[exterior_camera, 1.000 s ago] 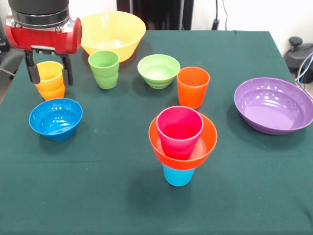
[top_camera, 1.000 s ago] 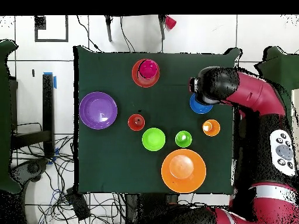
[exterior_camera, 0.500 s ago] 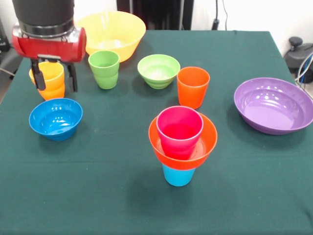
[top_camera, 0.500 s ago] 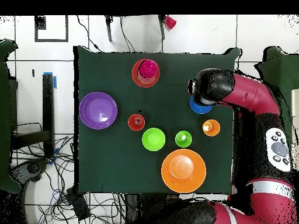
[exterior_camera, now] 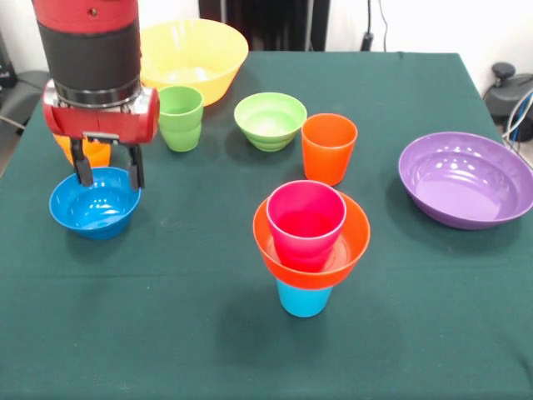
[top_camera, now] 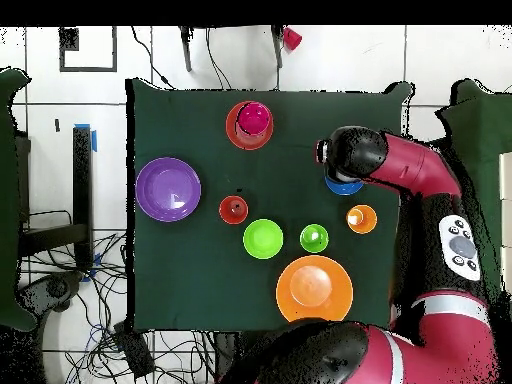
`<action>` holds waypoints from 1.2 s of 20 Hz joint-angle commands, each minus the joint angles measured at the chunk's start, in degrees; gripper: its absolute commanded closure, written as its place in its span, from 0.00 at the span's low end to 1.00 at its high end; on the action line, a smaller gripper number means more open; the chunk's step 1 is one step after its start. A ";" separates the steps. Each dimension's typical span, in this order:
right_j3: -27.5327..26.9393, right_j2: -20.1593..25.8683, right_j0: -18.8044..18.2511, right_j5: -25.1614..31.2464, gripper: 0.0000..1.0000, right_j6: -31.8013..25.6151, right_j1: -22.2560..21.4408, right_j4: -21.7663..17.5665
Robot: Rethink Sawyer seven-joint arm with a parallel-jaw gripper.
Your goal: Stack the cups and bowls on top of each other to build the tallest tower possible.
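Observation:
The tower stands at the front centre: a magenta cup [exterior_camera: 305, 223] sits in an orange bowl [exterior_camera: 356, 240], which rests on a light blue cup [exterior_camera: 302, 300]. From overhead the tower [top_camera: 250, 124] shows near the far edge. My gripper [exterior_camera: 107, 173] is open, its fingertips [exterior_camera: 83, 175] hanging over the near right side of the blue bowl [exterior_camera: 92, 218] with nothing held. Behind it the yellow-orange cup [exterior_camera: 93, 152] is mostly hidden. A green cup [exterior_camera: 181, 117], light green bowl [exterior_camera: 269, 119], orange cup [exterior_camera: 328, 147], purple bowl [exterior_camera: 466, 177] and yellow bowl [exterior_camera: 191, 57] stand apart on the table.
The green tablecloth [exterior_camera: 166, 317] covers the table. In the overhead view the arm [top_camera: 400, 175] covers most of the blue bowl [top_camera: 343, 187]; the yellow-orange cup [top_camera: 361, 218] and green cup [top_camera: 314, 238] lie just beside it.
The gripper has come almost straight down and now hangs over the blue bowl's near right side. It stayed open; no cup or bowl moved.

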 commanded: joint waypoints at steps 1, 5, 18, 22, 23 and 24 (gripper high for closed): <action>3.70 3.10 1.88 -4.20 0.00 -0.65 3.54 -4.83; 4.28 4.00 1.46 -4.79 0.00 -0.81 3.77 -4.23; 4.44 4.23 1.74 -5.46 0.00 -1.49 3.68 -4.67; 3.32 4.71 1.64 -6.69 0.00 -0.96 5.69 -4.50; 3.10 4.90 1.49 -6.73 0.00 -0.94 6.14 -4.34; 2.95 5.30 1.16 -6.86 0.00 -1.17 6.67 -4.16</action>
